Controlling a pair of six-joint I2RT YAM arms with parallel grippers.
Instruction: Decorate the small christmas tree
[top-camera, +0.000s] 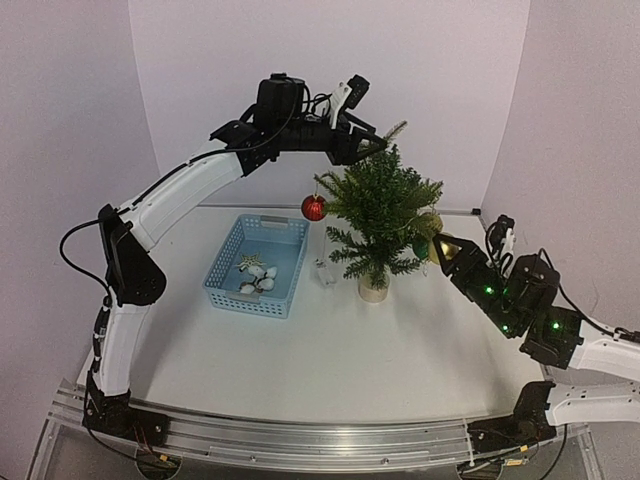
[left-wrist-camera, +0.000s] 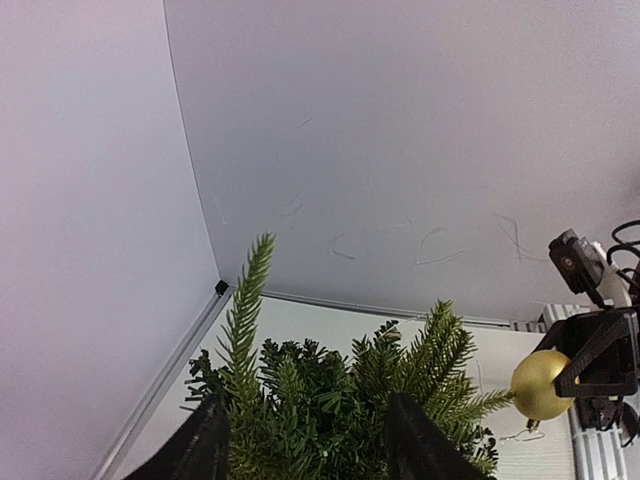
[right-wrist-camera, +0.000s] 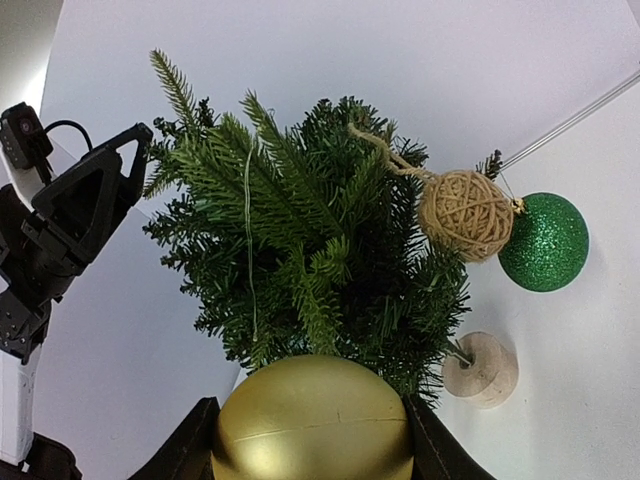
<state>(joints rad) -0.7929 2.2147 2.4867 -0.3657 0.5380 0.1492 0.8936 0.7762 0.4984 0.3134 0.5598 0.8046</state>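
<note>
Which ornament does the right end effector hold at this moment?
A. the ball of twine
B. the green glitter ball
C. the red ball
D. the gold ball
D: in the right wrist view, the gold ball sits clamped between the two fingers of the right end effector.

From above I saw the left gripper (top-camera: 372, 150) up at the crown of the small christmas tree (top-camera: 385, 205), its arm arched over the table (top-camera: 330, 360). A red bauble (top-camera: 314, 207) hung on the tree's left side. The right gripper (top-camera: 441, 250) sat against the right flank, a gold ornament (top-camera: 446, 246) at its tip. The blue basket (top-camera: 250, 303) lay left of the trunk, with pale ornaments (top-camera: 260, 278) inside, and a small clear object (top-camera: 324, 272) stood between it and the wooden base (top-camera: 373, 291).
</note>
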